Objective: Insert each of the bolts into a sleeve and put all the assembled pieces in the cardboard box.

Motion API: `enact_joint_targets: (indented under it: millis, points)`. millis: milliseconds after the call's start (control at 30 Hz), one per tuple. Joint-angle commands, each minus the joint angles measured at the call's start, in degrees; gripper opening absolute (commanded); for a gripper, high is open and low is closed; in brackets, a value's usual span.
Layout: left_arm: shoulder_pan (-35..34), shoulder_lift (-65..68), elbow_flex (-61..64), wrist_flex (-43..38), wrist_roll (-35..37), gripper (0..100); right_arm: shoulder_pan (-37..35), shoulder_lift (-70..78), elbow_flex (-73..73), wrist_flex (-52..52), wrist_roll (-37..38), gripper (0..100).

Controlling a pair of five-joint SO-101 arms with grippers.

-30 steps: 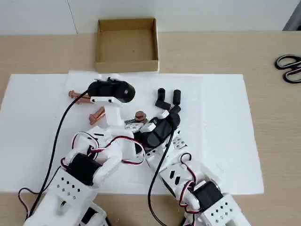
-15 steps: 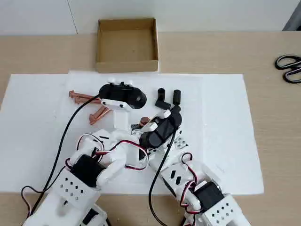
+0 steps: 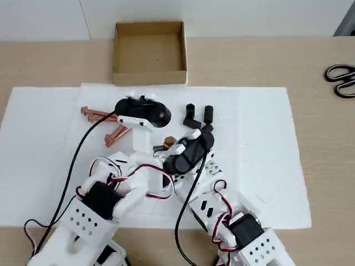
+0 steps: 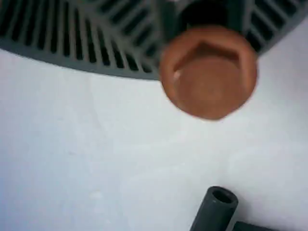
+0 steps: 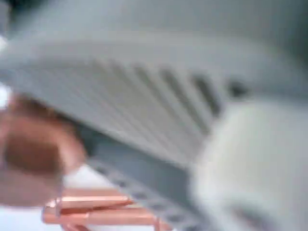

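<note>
Bolts (image 3: 100, 114) and sleeves (image 3: 208, 113) on white sheet (image 3: 260, 138)

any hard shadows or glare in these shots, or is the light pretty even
High view: soft, even light; the white sheet shows no glare and only faint shadows. Left wrist view: a small bright glint on the bolt head, with the sheet around it evenly lit. Right wrist view: a dull sheen along the lying bolts, no hard shadow.

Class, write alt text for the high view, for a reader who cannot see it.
Two white robot arms lean together over a white sheet on a wooden table, a copper bolt head between them. Loose copper bolts lie to the left, black sleeves to the right; an empty cardboard box stands beyond, scissors at the far right edge.
</note>
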Motion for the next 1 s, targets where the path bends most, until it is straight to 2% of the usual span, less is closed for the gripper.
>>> enact_joint_targets:
  millis: [0,200,400,533,633,967]
  points:
    - [-0.4,-1.1,-0.1,1.3,0.8,23,0.0,-0.5,-0.6,-0.9,-0.1,0.4]
    - [-0.5,-1.1,-0.5,1.8,1.9,23,0.0,-0.5,-0.6,-0.9,-0.1,0.4]
    - [-0.5,-1.1,-4.8,10.7,1.9,32,0.8,-0.5,-0.6,-0.9,-0.1,0.4]
    - [-0.5,-1.1,-5.2,14.0,1.2,33,2.1,-0.5,-0.6,-0.9,-0.1,0.4]
    - [-0.5,-1.1,-5.3,16.2,-2.1,33,2.2,-0.5,-0.6,-0.9,-0.1,0.4]
    - [-0.5,-1.1,-5.3,19.1,-5.3,33,10.1,0.1,-1.8,-0.5,-0.2,0.4]
